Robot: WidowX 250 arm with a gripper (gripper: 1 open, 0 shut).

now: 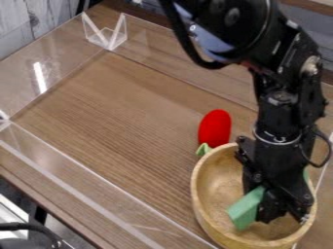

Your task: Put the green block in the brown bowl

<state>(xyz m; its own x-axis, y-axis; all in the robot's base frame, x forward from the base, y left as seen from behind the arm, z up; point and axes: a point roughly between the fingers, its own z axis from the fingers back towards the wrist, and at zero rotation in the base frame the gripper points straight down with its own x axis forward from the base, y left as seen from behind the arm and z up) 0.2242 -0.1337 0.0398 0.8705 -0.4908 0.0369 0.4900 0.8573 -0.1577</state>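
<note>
I am holding the small mint-green rectangular block (250, 207) pinched tight in my black gripper (270, 202), and I am dangling it tilted inside the large round tan wooden bowl (215, 210), low over the bowl's floor toward its right side; I cannot tell whether the block's lower corner is touching the wood. By my judgement the carrying part is nearly finished: the block is within the bowl's rim, and what is left is opening my jaws to let it drop or settle, then lifting clear. Just beyond the bowl's far-left rim, the red rounded toy with a green stem (213, 127) is lying on the brown wood-grain table (117, 107), untouched. Farther beyond the bowl, a clear plastic barrier (104, 31) is edging the table.
</note>
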